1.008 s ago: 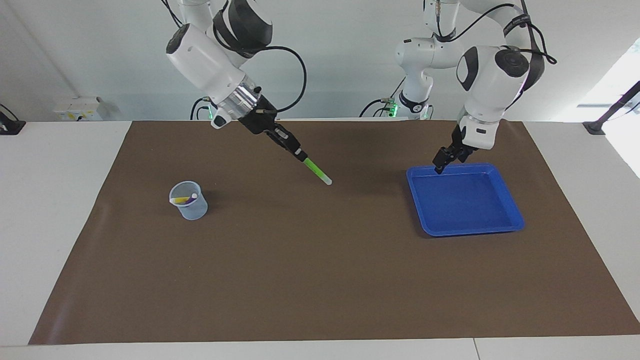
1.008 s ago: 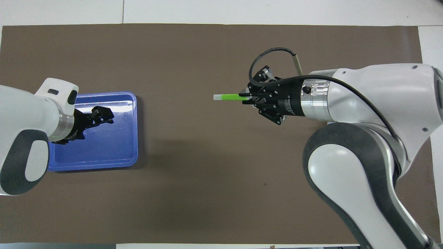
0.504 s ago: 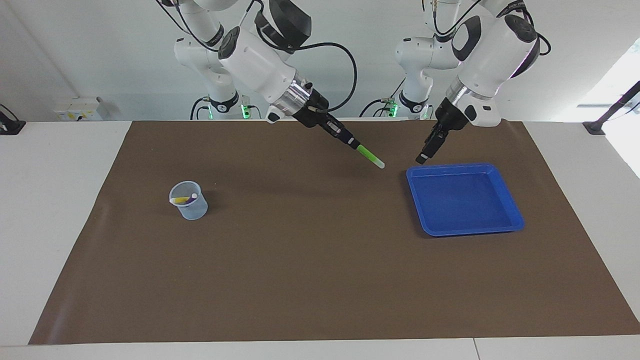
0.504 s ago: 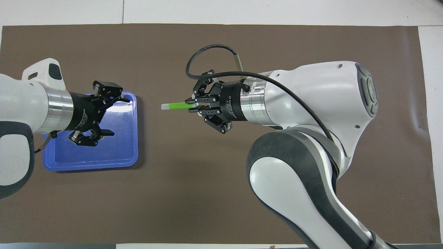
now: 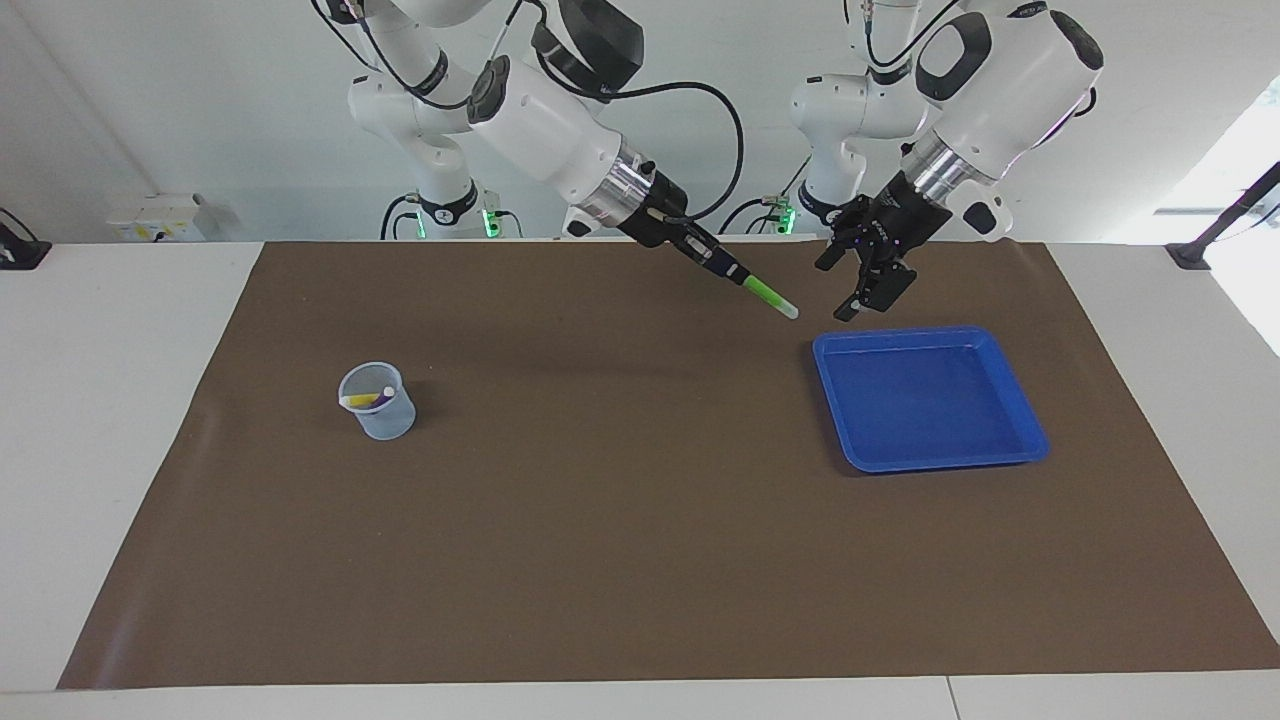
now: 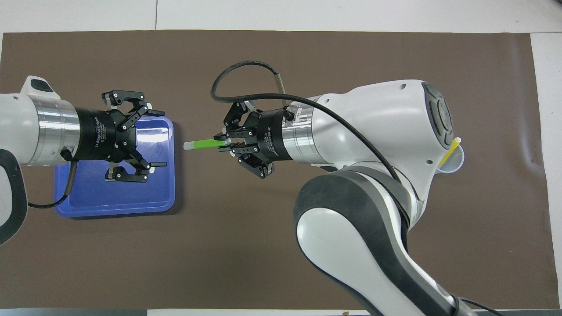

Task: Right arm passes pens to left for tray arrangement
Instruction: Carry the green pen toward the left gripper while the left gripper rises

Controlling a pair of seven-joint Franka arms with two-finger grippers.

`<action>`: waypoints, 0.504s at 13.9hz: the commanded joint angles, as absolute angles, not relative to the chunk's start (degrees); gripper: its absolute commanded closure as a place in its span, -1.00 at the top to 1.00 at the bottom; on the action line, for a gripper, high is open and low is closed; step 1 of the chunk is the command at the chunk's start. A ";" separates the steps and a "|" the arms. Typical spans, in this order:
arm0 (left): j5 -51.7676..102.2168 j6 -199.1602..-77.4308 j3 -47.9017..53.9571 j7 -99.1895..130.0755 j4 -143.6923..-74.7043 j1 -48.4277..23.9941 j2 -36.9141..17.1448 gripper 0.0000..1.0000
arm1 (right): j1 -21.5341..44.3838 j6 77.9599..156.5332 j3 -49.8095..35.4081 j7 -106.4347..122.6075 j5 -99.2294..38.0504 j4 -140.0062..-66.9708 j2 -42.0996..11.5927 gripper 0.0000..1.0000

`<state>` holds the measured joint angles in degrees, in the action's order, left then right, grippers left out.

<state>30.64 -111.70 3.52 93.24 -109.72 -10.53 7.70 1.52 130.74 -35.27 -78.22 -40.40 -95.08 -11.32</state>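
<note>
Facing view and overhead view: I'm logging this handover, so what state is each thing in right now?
right gripper: shut on the green pen, up over the mat.
green pen: held by one end, pale end pointing toward the left gripper, not touching it.
left gripper: open, holding nothing, over the tray's edge.
tray: holds nothing.
cup: upright, holding the yellow pen and the purple pen.
</note>
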 commanded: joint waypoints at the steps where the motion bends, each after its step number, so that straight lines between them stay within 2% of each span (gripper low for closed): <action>1: 33.49 -112.23 3.60 96.14 -111.53 -10.02 8.88 1.00 | 1.32 130.78 -36.39 -79.80 -41.57 -93.87 -12.22 -1.00; 7: 35.07 -113.99 3.60 101.06 -112.59 -10.37 9.40 1.00 | 1.58 131.13 -36.83 -79.98 -41.04 -93.87 -12.22 -1.00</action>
<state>33.99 -112.01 3.61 98.62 -110.44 -10.15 7.71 1.93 130.74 -35.87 -79.42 -40.40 -94.90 -11.34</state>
